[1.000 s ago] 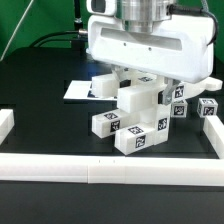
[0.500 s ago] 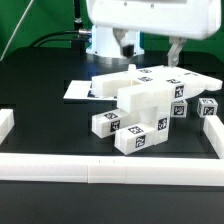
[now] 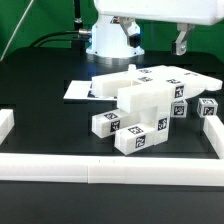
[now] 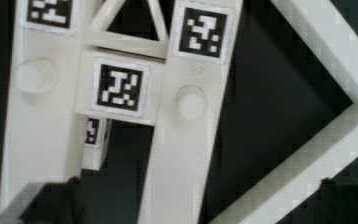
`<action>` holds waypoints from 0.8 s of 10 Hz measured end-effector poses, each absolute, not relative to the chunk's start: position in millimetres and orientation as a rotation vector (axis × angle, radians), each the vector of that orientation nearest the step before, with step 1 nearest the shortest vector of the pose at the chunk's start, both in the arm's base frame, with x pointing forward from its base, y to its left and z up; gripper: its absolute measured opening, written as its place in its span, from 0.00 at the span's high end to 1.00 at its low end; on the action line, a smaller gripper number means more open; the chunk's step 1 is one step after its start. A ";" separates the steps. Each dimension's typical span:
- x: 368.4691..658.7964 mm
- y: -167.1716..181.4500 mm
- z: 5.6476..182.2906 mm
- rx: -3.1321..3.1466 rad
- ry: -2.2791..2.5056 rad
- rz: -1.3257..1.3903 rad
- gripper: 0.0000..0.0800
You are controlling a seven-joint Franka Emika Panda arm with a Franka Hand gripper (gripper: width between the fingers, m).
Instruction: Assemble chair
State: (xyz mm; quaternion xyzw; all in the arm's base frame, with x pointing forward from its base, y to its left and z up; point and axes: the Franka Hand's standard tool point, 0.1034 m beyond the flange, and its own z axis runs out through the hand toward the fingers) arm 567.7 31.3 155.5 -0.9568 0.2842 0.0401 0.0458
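Black tabletop (image 3: 40,95), long white border rail (image 3: 100,168): the chunky white plastic chair (image 3: 145,100) stands half-built at centre. The gripper (image 3: 154,38) hangs above, fingers (image 3: 181,43) wide and empty, seemingly between steps. Likely next: a loose tagged white block (image 3: 205,107).

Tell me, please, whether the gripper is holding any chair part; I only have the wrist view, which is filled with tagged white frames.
Observer: No. In the exterior view the gripper hangs open above the chair parts and touches none of them.
Operator: Thank you. Does any piece lie away from that cluster?
Observer: Yes, one small tagged block sits apart on the exterior view's right, close to the white border rail.
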 end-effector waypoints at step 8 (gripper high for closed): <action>560.3 30.4 144.3 -3.059 -0.271 -0.072 0.19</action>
